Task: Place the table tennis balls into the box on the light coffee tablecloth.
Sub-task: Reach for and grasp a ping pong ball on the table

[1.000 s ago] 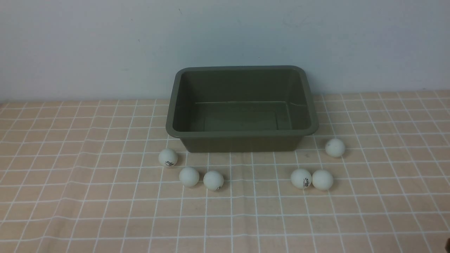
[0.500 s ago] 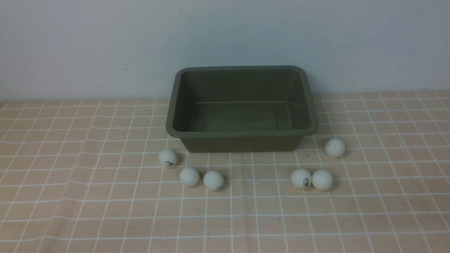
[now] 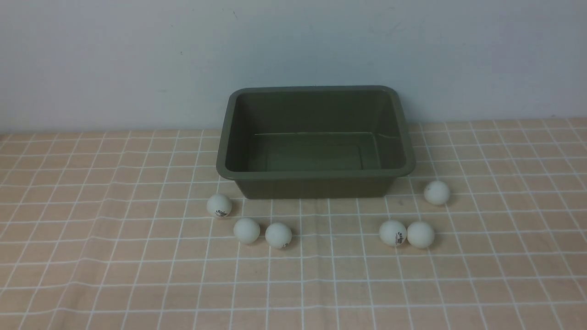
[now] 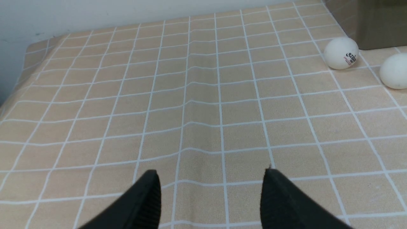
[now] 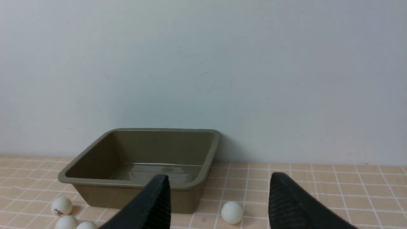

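Observation:
The olive-green box [image 3: 315, 174] stands empty at the back of the light coffee tablecloth [image 3: 137, 266], against the wall. Several white table tennis balls lie in front of it: three near its left corner [image 3: 219, 205] [image 3: 246, 230] [image 3: 278, 235], a touching pair [image 3: 393, 233] [image 3: 420, 234] and a single one [image 3: 436, 192] on the right. Neither arm shows in the front view. My left gripper [image 4: 211, 173] hovers open over bare cloth, far from two balls [image 4: 341, 53] [image 4: 395, 70]. My right gripper [image 5: 219, 179] is open and empty, facing the box [image 5: 203, 178] and a ball [image 5: 231, 212].
A plain pale wall [image 3: 293, 55] rises directly behind the box. The cloth has a soft crease [image 4: 187, 105] running through its grid, and its far left edge [image 4: 28, 51] drops off beside the wall.
A dark tip at the lower right corner of the front view has slipped out of sight. The balls and the box lie where they were.

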